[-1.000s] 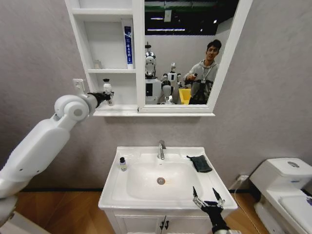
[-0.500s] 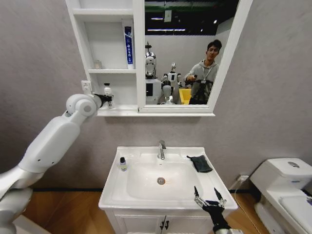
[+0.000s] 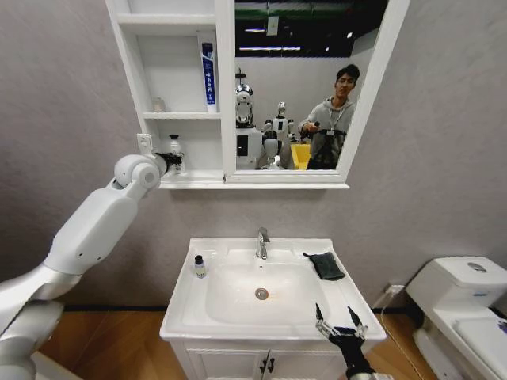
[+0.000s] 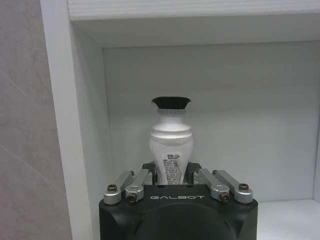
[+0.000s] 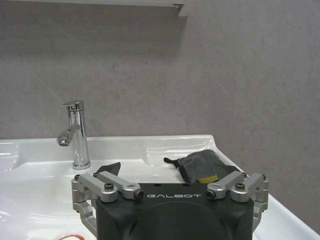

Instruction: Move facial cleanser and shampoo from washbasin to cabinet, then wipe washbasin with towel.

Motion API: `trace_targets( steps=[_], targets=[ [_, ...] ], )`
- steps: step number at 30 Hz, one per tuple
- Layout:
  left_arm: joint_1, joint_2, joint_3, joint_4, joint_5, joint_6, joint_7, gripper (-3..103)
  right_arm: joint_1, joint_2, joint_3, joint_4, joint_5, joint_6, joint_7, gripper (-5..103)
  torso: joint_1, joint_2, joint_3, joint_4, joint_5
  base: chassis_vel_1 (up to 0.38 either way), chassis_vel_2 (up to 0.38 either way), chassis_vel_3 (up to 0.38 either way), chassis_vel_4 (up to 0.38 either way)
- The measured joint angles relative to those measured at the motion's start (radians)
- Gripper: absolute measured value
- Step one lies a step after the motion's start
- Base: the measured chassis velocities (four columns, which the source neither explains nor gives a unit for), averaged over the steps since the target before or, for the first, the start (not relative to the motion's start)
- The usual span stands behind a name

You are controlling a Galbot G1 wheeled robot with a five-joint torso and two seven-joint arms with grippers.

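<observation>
A: Item one. What did the left gripper [image 4: 172, 176] hold?

B: A white plastic bottle with a black flared cap and a small printed label [image 4: 171, 143], upright inside the lowest niche of the white wall-hung cabinet with three open shelves and a tall mirror [image 3: 150, 87]. The fingers were clamped on its lower body, either side of the label. Whether its base touched the shelf could not be told.

A: Handling?

B: Judged light and rigid, with a smooth and probably slippery skin. The waist below the ribbed shoulder looked the surest place to take hold; tall and narrow, it would likely tip if nudged.

A: Other stock?

B: A tall white tube with a blue panel [image 3: 207, 71] stood in the middle niche. A small dark-capped vial [image 3: 200, 266] sat on the left rim of the white rectangular ceramic washbasin with chrome tap [image 3: 238, 313].

A: The cloth?

B: A small dark grey folded towel [image 3: 324, 265], soft and limp, lay on the right rear rim, best pinched at a raised fold.

A: Right gripper [image 3: 339, 324]?

B: Low at the basin's front right corner, fingers apart, holding nothing.
</observation>
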Motion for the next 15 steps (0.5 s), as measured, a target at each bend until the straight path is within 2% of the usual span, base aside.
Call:
trace_targets(
  steps=[1,3,4,6,9,11,12,14,15],
  targets=[
    [0.0,0.0,0.0,0.0,0.0,0.0,0.0,30,0.0,0.0,0.0,0.0,0.0,0.0,0.0,100,0.0,0.0,0.0,0.0,0.0,0.0,0.0,0.0,0.0],
    [0.013,0.014,-0.002,-0.021,-0.02,0.01,-0.002,41,0.0,0.0,0.001,0.001,0.001,0.001,0.001,100,0.0,0.0,0.0,0.0,-0.0003,0.0,0.0,0.0,0.0],
    [0.013,0.014,-0.002,-0.021,-0.02,0.01,-0.002,41,0.0,0.0,0.001,0.001,0.001,0.001,0.001,100,0.0,0.0,0.0,0.0,-0.0003,0.0,0.0,0.0,0.0],
    [0.029,0.031,-0.008,-0.046,-0.033,0.014,-0.005,52,0.0,0.001,0.001,0.002,0.0,0.002,0.001,100,0.0,0.0,0.0,-0.0001,-0.0001,0.0,0.0,0.0,0.0],
    [0.039,0.042,-0.011,-0.059,-0.037,0.014,-0.006,57,-0.001,0.001,0.001,0.004,0.0,0.003,0.001,100,0.0,0.0,0.0,-0.0002,-0.0001,0.0,0.0,0.0,0.0],
    [0.074,0.069,-0.028,-0.096,-0.042,0.014,-0.009,68,-0.001,0.001,-0.001,0.007,-0.001,0.004,0.001,100,0.0,0.0,0.0,-0.0002,-0.0001,0.0,0.0,0.0,0.0],
    [0.074,0.069,-0.028,-0.096,-0.042,0.014,-0.009,68,-0.001,0.001,-0.001,0.007,-0.001,0.004,0.001,100,0.0,0.0,0.0,-0.0002,-0.0001,0.0,0.0,0.0,0.0],
    [0.141,0.113,-0.067,-0.179,-0.065,0.001,-0.011,79,-0.002,-0.003,-0.001,0.007,0.0,0.004,0.001,100,0.0,0.0,0.0,-0.0002,-0.0003,0.0,0.0,0.0,0.0],
    [0.141,0.113,-0.067,-0.179,-0.065,0.001,-0.011,79,-0.002,-0.003,-0.001,0.007,0.0,0.004,0.001,100,0.0,0.0,0.0,-0.0002,-0.0003,0.0,0.0,0.0,0.0]
  ],
)
